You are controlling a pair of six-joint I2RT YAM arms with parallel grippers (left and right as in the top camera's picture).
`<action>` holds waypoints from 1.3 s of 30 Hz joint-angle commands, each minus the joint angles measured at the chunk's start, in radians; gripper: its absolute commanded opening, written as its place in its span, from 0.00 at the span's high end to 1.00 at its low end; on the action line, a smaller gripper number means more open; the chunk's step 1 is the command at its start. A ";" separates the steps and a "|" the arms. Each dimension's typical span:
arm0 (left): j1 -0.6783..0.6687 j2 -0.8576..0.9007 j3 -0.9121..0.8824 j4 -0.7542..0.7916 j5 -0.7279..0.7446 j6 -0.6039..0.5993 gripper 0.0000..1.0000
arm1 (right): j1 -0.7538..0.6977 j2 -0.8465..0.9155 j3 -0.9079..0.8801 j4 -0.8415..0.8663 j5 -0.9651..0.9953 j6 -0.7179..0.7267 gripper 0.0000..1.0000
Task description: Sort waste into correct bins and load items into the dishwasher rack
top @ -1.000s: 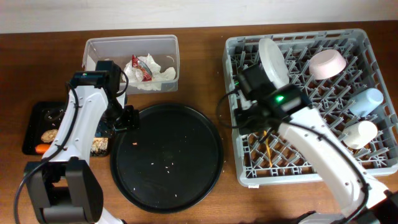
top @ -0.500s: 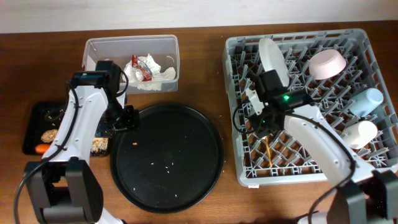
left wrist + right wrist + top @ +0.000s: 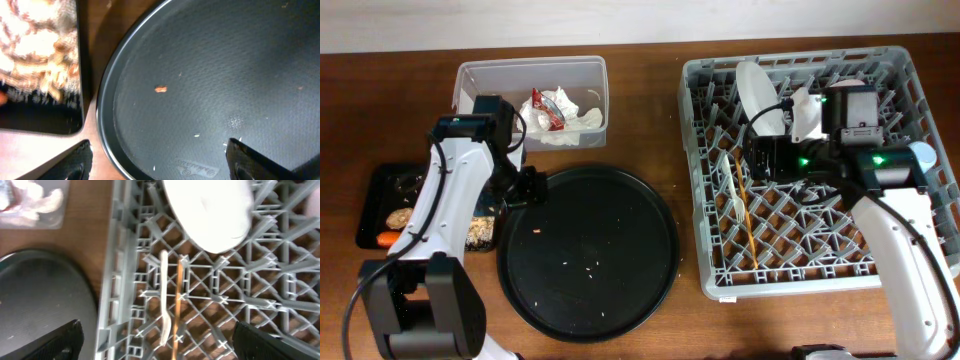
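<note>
The grey dishwasher rack (image 3: pixel 800 250) fills the right side. A white plate (image 3: pixel 758 92) stands on edge in it, and a white fork (image 3: pixel 164 300) and wooden chopsticks (image 3: pixel 177 305) lie flat on its lattice. My right gripper (image 3: pixel 157 345) hangs open above them, holding nothing. A light blue cup (image 3: pixel 923 155) peeks out behind the right arm. The clear tub (image 3: pixel 480 75) holds a crumpled napkin (image 3: pixel 575 122) and a red-and-white wrapper (image 3: pixel 545 112). The small black tray (image 3: pixel 375 190) holds grain scraps (image 3: pixel 40 50) and a carrot (image 3: pixel 388 240). My left gripper (image 3: pixel 160 165) is open and empty.
A large round black tray (image 3: pixel 588 250) lies between bins and rack, with an orange crumb (image 3: pixel 160 89) and pale specks on it. The left gripper (image 3: pixel 525 188) hovers over its left rim, next to the small black tray. The right arm (image 3: pixel 880 200) crosses the rack.
My right gripper has opened and drawn back to the right and up; the chopsticks lie in the rack beside the fork. The left arm has stayed put.
</note>
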 commanded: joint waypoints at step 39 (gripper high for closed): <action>-0.001 -0.928 -0.469 0.246 0.079 0.048 0.01 | 0.054 -1.299 -0.997 0.708 0.214 -0.098 0.02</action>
